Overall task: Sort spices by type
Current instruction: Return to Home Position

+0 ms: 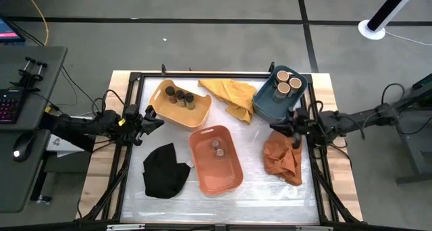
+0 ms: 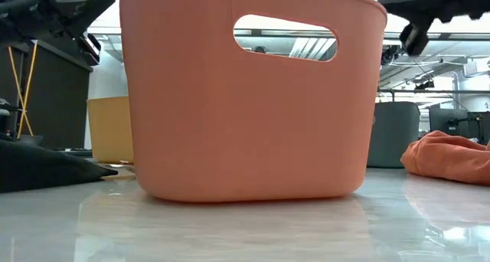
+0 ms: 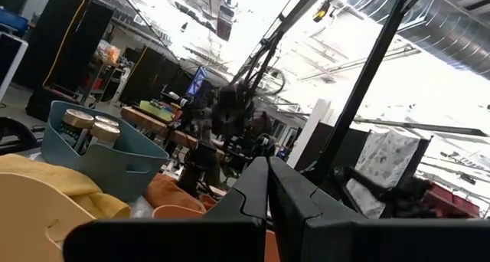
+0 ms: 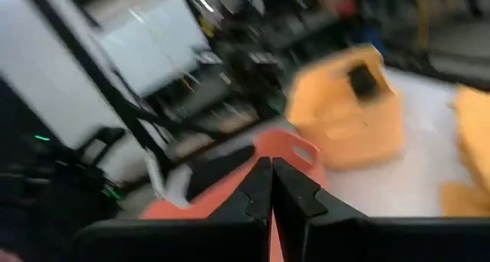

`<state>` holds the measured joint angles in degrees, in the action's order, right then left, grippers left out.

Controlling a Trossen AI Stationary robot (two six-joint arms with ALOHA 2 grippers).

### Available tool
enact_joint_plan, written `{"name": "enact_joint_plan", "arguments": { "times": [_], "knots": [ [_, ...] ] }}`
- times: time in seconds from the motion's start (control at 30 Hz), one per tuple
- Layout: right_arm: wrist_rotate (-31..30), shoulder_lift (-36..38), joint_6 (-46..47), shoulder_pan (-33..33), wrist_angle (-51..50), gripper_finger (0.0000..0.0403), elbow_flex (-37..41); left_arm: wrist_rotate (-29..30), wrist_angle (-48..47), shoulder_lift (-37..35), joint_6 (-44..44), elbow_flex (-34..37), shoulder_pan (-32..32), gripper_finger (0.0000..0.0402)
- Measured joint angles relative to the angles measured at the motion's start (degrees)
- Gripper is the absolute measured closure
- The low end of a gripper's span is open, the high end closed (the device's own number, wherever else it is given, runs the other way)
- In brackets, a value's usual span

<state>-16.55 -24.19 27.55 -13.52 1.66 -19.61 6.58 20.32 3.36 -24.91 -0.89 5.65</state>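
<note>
Separately, spice jars (image 1: 181,96) inside three tubs (image 1: 223,175)

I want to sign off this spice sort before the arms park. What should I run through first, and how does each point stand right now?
1. Tan-topped jars together in blue tub: ok.
2. Dark jars in yellow tub: ok.
3. Brownish jars in orange tub: ok.
4. No jar loose on table: ok.
5. Left claw and right claw shut, empty: ok.
6. Jar contents match by type: cannot tell.
</note>
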Motion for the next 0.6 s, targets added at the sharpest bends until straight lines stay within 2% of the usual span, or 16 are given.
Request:
{"name": "enact_joint_plan", "arguments": {
  "times": [0.17, 0.27, 0.37, 0.53, 0.6],
  "knots": [
    [1.79, 6.49, -5.59, 0.01, 19.28, 0.0403, 14.81, 0.01, 0.02, 0.0, 0.0, 0.0, 0.02, 0.0402],
    [1.8, 8.04, -7.49, 0.02, 23.3, 0.0403, 18.85, 0.01, 0.03, 0.0, 0.0, 0.0, 0.0, 0.0402],
    [1.33, 8.2, -11.15, 0.02, 14.94, 0.0403, 18.89, 0.01, 0.04, 0.0, 0.0, -0.02, 0.0, 0.0402],
    [-5.54, 8.1, -13.07, 0.06, 1.06, 0.0403, 18.64, 0.02, 0.04, 0.0, 0.0, -0.02, 0.0, 0.0402],
    [-5.18, 7.33, -13.06, 0.09, 0.83, 0.0403, 18.59, 0.01, 0.02, 0.01, 0.01, -0.02, 0.01, 0.0402]
  ]
}}
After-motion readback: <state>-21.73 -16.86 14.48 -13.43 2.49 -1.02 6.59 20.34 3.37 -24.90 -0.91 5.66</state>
